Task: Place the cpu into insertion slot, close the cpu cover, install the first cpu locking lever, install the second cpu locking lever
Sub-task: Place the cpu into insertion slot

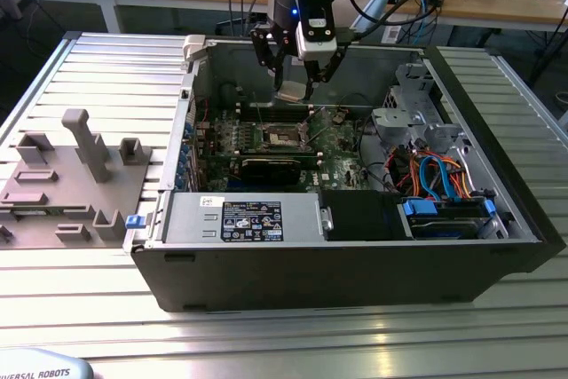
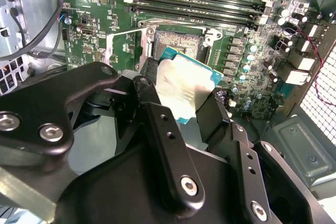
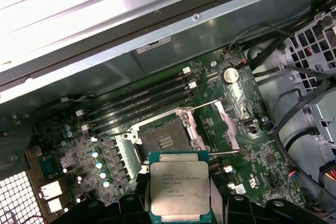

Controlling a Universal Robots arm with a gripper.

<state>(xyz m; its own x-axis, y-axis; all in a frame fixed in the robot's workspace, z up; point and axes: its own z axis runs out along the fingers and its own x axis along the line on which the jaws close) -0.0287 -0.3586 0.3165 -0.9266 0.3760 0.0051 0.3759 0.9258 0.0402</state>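
In the exterior view's upper centre, my jaws are clamped on the cpu [image 1: 291, 90], hovering above the empty insertion slot [image 1: 282, 135] inside the computer case [image 1: 355, 259]; seating, cpu cover [image 3: 226, 121] and levers not yet done.

I am counting one cpu [image 3: 180, 190], one insertion slot [image 3: 164, 141] and one cpu cover [image 3: 227, 124]. I am also counting two thin locking levers [image 3: 202, 107], four long memory slots [image 3: 142, 103] and one open computer case [image 1: 355, 264].
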